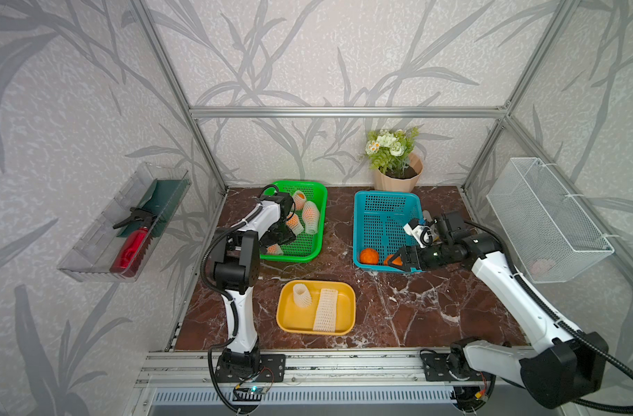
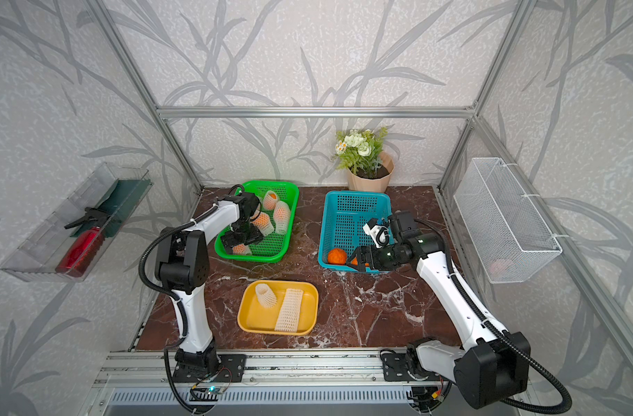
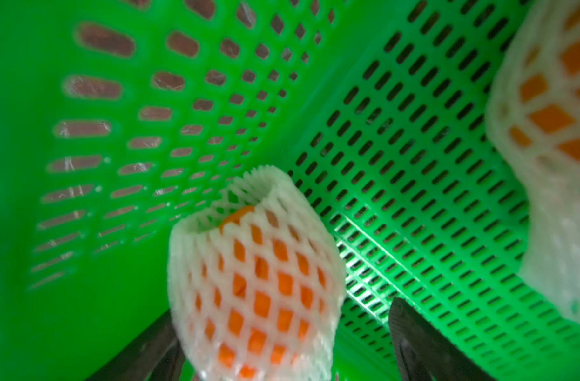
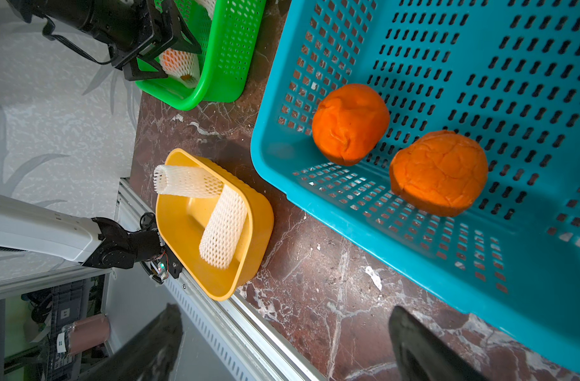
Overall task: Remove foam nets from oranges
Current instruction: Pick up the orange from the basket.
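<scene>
A netted orange (image 3: 249, 264) lies in the 7 o'clock corner of the green basket (image 1: 290, 258), its off-white mesh open at one end with the fruit showing inside. The left hand (image 3: 282, 316) reaches down into that corner with its fingers spread to either side of this fruit. One finger sits right at the net and the other stands clear of it, so the hand is released, not clenched.

Three more netted oranges (image 1: 310, 216) lie in the same basket, toward 12 and 1 o'clock of the first.

Two empty foam nets (image 1: 326, 309) rest in the yellow tray (image 1: 290, 320) at about 6 o'clock on the bench (image 1: 434, 306); one stands propped on the tray's rim and the other lies flat.

Two bare oranges (image 4: 349, 123) sit close together in the blue basket (image 1: 383, 216), at its 6 to 7 o'clock end. The right hand (image 4: 285, 311) hovers at that basket's near rim, fingers wide apart and grasping nothing.

The green basket is at 11 o'clock on the bench, the blue at 1 o'clock. A flower pot (image 1: 398, 176) stands at the far edge.
</scene>
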`<state>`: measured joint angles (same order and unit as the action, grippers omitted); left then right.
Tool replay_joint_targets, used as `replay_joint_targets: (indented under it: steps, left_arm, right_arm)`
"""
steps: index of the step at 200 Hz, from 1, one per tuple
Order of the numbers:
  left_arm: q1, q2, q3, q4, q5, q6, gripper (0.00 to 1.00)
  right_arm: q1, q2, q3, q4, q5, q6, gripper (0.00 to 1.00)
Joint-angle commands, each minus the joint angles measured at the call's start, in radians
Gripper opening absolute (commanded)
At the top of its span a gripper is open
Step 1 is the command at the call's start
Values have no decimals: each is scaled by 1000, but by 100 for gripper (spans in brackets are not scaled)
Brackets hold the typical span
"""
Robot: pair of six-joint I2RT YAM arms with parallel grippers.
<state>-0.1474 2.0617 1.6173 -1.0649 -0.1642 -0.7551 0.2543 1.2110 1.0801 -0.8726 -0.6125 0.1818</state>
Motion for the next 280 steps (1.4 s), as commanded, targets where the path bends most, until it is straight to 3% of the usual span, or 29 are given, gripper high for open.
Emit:
replay_joint_targets:
  steps: [1, 53, 120, 193, 231, 280]
  left_arm:
    - [5, 25, 25, -28, -20, -10, 86]
    - [5, 49, 54, -20, -13, 78, 69]
    - [2, -20, 22, 51, -14, 193, 62]
    - [-33, -209, -91, 160, 1, 294, 60]
    - [-90, -318, -109, 167, -26, 358, 60]
    - [-230, -508, -131, 206, -24, 429, 59]
  right_arm:
    - [-3, -29, -14, -5, -6, -12, 96]
    - [-4, -31, -24, -5, 0, -12, 96]
    - [-4, -21, -29, 6, -1, -1, 96]
    - [-4, -18, -30, 18, 3, 21, 96]
    - [-4, -15, -20, 13, 31, 47, 95]
    - [-4, -38, -5, 9, 42, 133, 95]
